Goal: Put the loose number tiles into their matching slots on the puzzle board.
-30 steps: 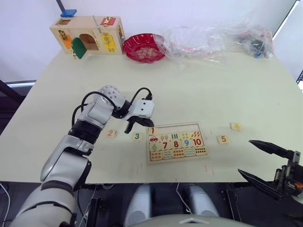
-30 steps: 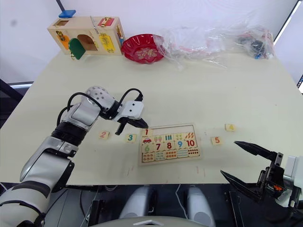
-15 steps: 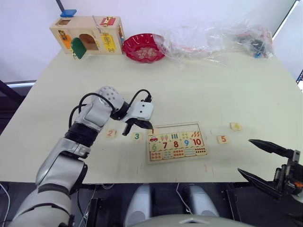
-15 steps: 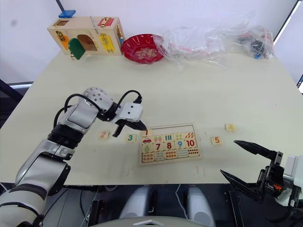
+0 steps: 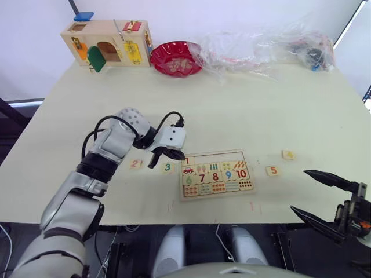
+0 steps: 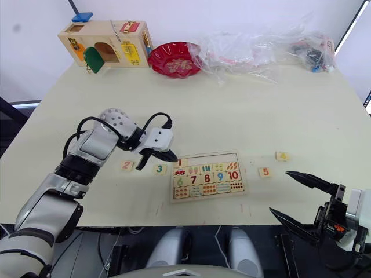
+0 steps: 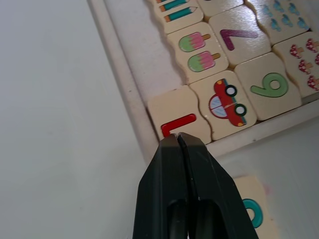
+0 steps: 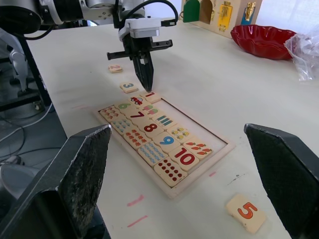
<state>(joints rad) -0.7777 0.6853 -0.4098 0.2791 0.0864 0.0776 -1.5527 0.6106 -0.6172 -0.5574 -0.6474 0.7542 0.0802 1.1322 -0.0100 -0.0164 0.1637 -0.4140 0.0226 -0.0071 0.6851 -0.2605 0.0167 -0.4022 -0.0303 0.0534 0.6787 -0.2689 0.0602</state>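
Observation:
The puzzle board (image 7: 124,89) lies near the table's front edge, its lower rows filled with numbers and counting pictures. The red 1 tile (image 5: 186,161) sits at the top-left corner of the board, and the matching slots (image 5: 223,157) to its right are bare. My left gripper (image 5: 180,156) is shut and empty, its tips just off the 1 tile's outer edge. Loose tiles lie flat on the table: 2 (image 5: 135,164) and 3 (image 5: 167,167) left of the board, 5 (image 5: 272,170) and 4 (image 5: 288,154) to its right. My right gripper (image 5: 298,190) hangs open above the table's front-right part.
A wooden latch box (image 5: 107,41), a red bowl (image 5: 175,57) and crumpled clear plastic bags (image 5: 261,43) stand along the far edge. Bare tabletop stretches between them and the board.
My left gripper has drawn back a little to the left, away from the board's corner. The 1 tile stays where it was. The right arm has not moved.

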